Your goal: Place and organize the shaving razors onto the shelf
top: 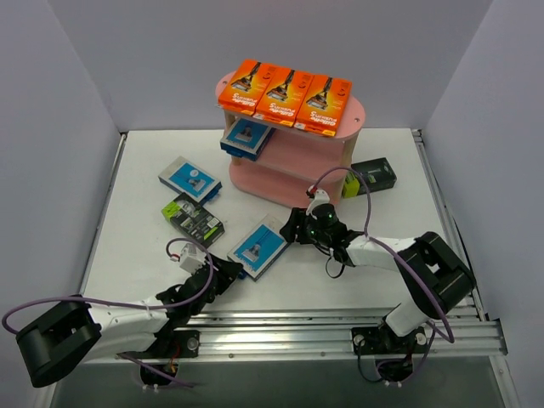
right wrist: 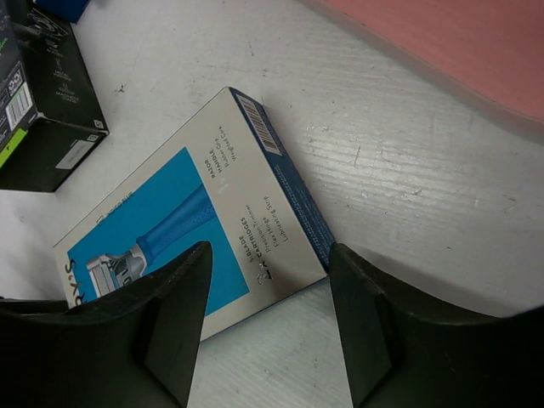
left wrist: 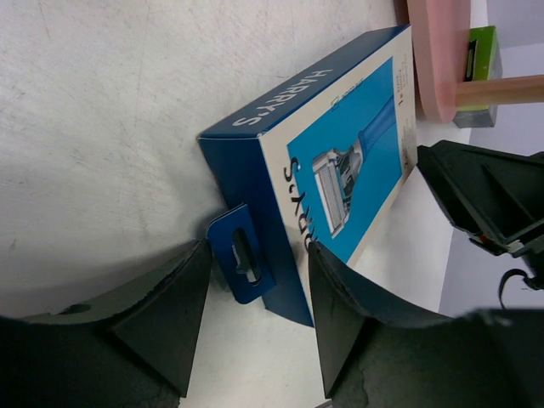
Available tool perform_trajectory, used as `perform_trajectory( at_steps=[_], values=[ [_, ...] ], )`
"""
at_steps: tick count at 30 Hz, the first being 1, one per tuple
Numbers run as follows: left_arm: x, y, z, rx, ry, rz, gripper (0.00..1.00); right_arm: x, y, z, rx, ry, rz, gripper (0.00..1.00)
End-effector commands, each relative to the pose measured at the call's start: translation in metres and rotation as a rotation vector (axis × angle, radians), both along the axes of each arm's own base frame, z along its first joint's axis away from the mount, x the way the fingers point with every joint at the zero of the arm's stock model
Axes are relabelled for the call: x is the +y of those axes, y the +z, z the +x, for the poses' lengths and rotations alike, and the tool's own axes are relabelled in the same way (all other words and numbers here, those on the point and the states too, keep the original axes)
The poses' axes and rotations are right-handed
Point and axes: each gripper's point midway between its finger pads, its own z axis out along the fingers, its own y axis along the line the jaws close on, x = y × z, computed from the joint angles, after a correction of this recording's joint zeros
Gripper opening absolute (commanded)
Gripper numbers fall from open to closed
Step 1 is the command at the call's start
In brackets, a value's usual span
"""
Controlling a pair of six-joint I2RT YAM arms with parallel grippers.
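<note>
**Top external view: both grippers at opposite ends of one blue-and-white pack**

Along the left wall the table (top: pixel 127 246) shows a bare strip running from far edge to near rail. Next to the right lie the left blue-and-white pack (top: pixel 189 178) and, just nearer, the black-and-lime pack (top: pixel 194 218), close together, with bare table between them and the near edge.

The left arm stretches low from its base at the near left corner, forearm almost flat over the table. The left gripper (top: pixel 228 270) stands open at the near-left end of the centre blue-and-white pack (top: pixel 259 248). In the left wrist view the pack's blue hang tab (left wrist: pixel 240 263) sits in the gap between the fingers.

This pack lies flat and askew, in front of the shelf (top: pixel 297 161) and not touching it. At its far-right corner sits the right gripper (top: pixel 293 228), fingers apart and that corner between them; contact cannot be told. The right arm is folded at the table's right edge, forearm reaching left and low.

Three orange packs (top: pixel 285 95) sit side by side on the shelf's top board, and a shelved blue-and-white pack (top: pixel 246 138) juts over the middle board's left edge. A right black-and-lime pack (top: pixel 372 176) lies just right of the shelf, in the narrow strip before the table's right edge.
</note>
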Motion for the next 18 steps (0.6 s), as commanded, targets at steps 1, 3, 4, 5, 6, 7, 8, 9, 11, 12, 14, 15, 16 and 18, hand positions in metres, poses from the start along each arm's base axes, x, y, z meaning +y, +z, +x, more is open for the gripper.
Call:
perform_trajectory(
  at_steps=[1,3,4,5,6,7,8,9,11,12,14,15,16,18],
  values=[
    [0.019,-0.032,-0.013,0.067,-0.001,0.112,0.60,0.010,0.017,0.020,-0.093,-0.020,-0.002,0.52],
    [0.019,-0.033,-0.014,0.074,-0.005,0.112,0.62,0.011,0.013,0.022,-0.095,-0.025,-0.016,0.52],
    [0.018,-0.034,-0.015,0.077,-0.006,0.110,0.63,0.012,0.012,0.022,-0.095,-0.023,-0.021,0.51],
    [0.019,-0.034,-0.015,0.080,-0.007,0.112,0.65,0.012,0.008,0.022,-0.087,-0.024,-0.026,0.50],
    [0.019,-0.035,-0.016,0.085,-0.006,0.113,0.66,0.012,0.008,0.022,-0.087,-0.024,-0.027,0.48],
    [0.019,-0.036,-0.016,0.090,-0.004,0.110,0.66,0.012,0.007,0.021,-0.087,-0.022,-0.028,0.47],
    [0.020,-0.037,-0.017,0.093,-0.004,0.115,0.67,0.012,0.005,0.021,-0.083,-0.024,-0.030,0.47],
    [0.019,-0.037,-0.017,0.099,-0.005,0.112,0.67,0.011,0.003,0.020,-0.080,-0.027,-0.035,0.46],
    [0.020,-0.038,-0.018,0.105,-0.002,0.110,0.68,0.010,-0.003,0.018,-0.068,-0.028,-0.045,0.44],
    [0.020,-0.040,-0.019,0.111,-0.001,0.111,0.69,0.009,-0.006,0.016,-0.063,-0.028,-0.048,0.42],
    [0.020,-0.040,-0.019,0.116,0.001,0.108,0.70,0.009,-0.010,0.014,-0.054,-0.025,-0.054,0.39],
    [0.020,-0.041,-0.019,0.119,0.003,0.107,0.70,0.009,-0.012,0.013,-0.051,-0.024,-0.055,0.38],
    [0.020,-0.042,-0.019,0.123,0.007,0.106,0.70,0.008,-0.015,0.011,-0.044,-0.023,-0.059,0.37],
    [0.020,-0.042,-0.019,0.126,0.010,0.099,0.70,0.009,-0.019,0.008,-0.035,-0.021,-0.064,0.37]
  ],
)
